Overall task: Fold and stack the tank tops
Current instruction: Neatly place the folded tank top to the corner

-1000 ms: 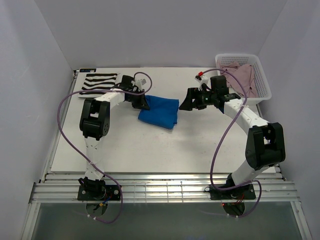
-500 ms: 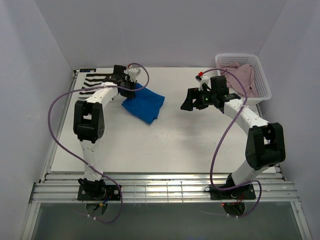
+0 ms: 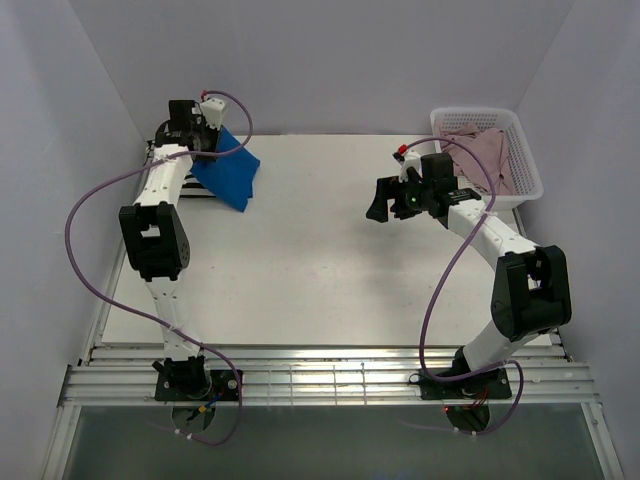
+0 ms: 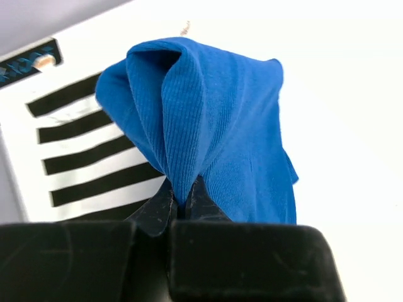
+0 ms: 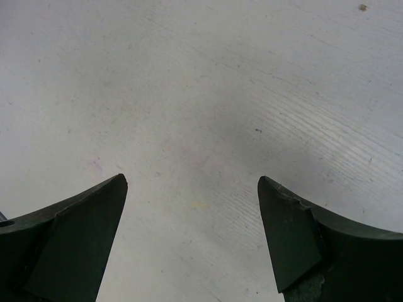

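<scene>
The blue tank top (image 4: 214, 126) hangs bunched from the clenched left hand (image 4: 181, 202), above the striped top (image 4: 82, 157) at the far-left corner of the desk (image 3: 320, 280). Pinched by one fold, it may drop crumpled or askew. The right hand (image 5: 192, 182) hovers released, holding nothing.

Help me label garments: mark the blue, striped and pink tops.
blue top (image 3: 228, 177), top view, hanging middle.
striped top (image 4: 88, 156), left wrist view, flat panel.
pink top (image 3: 494, 151), top view, bunched middle.
</scene>
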`<move>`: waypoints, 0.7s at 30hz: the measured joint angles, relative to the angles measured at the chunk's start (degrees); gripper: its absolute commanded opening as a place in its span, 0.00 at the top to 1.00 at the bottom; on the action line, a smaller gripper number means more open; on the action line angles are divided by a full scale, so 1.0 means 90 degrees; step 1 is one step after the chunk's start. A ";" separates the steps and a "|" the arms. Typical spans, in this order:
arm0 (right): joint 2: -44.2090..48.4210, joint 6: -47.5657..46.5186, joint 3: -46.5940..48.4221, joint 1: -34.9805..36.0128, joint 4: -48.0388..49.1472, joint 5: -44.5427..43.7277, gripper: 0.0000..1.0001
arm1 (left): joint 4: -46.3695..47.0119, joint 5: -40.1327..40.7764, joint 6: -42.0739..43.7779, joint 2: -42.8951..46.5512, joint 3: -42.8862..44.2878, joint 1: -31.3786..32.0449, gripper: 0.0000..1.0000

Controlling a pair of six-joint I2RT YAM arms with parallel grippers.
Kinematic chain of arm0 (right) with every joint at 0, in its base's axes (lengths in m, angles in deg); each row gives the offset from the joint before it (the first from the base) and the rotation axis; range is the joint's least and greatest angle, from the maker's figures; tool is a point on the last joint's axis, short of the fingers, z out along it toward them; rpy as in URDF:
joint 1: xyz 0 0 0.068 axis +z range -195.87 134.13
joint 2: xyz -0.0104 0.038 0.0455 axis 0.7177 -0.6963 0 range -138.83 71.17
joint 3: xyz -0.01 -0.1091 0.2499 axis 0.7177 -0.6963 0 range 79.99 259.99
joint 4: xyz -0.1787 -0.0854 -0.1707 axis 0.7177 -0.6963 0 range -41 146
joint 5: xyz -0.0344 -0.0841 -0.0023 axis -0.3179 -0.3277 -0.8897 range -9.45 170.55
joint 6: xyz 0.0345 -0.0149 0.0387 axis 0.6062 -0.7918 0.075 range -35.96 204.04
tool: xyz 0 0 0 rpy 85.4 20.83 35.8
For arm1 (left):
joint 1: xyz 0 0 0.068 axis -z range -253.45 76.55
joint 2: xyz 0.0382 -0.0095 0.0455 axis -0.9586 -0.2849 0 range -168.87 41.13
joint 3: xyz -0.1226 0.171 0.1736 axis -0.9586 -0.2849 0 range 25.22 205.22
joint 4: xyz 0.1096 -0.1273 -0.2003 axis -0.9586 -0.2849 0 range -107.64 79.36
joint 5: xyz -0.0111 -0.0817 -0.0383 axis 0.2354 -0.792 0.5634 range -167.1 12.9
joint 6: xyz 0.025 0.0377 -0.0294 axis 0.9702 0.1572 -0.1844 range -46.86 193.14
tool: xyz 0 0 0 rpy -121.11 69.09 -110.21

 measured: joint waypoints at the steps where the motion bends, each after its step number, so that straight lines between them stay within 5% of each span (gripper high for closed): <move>1: 0.0000 -0.0010 0.0000 0.0000 0.0010 -0.0015 0.10 | -0.0017 0.0005 0.0044 -0.0015 0.0080 -0.0039 1.00; 21: 0.0000 -0.0019 0.0000 0.0000 0.0022 0.0010 0.10 | -0.0328 -0.0134 -0.0136 -0.0068 0.1304 -0.0325 1.00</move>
